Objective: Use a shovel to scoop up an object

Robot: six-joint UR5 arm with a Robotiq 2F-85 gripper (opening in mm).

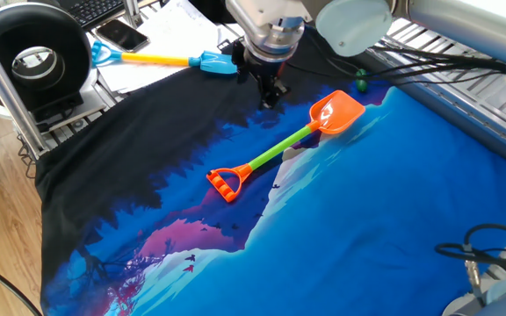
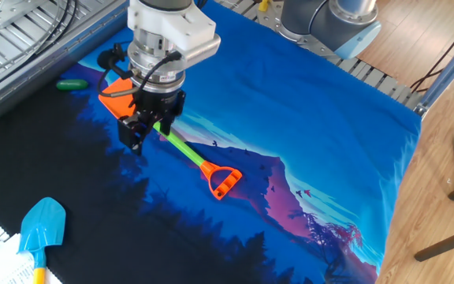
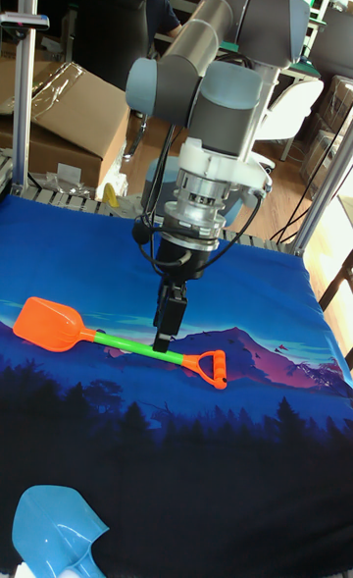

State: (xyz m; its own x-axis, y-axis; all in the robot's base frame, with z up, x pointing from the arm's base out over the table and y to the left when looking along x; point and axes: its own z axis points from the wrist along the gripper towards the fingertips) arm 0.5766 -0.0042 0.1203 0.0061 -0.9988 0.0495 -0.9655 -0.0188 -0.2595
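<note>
The shovel (image 1: 284, 147) lies flat on the cloth, with an orange blade (image 1: 336, 112), a green shaft (image 2: 184, 147) and an orange handle (image 3: 211, 365). My gripper (image 1: 271, 98) hangs well above the cloth beside the shaft, on the dark side of the cloth. Its fingers (image 2: 132, 132) stand apart and hold nothing. In the tall fixed view the gripper (image 3: 167, 335) overlaps the shaft. My gripper (image 2: 146, 132) partly hides the blade (image 2: 115, 96). The object (image 2: 72, 84), a small green piece, rests past the blade near the cloth's edge (image 1: 359, 79).
A blue-bladed toy shovel (image 1: 209, 61) with a yellow shaft lies at the cloth's edge (image 2: 42, 225). A phone (image 1: 121, 35), papers and a black round device (image 1: 33, 57) stand behind it. Metal racks (image 2: 14, 31) and cables (image 1: 490, 246) border the cloth.
</note>
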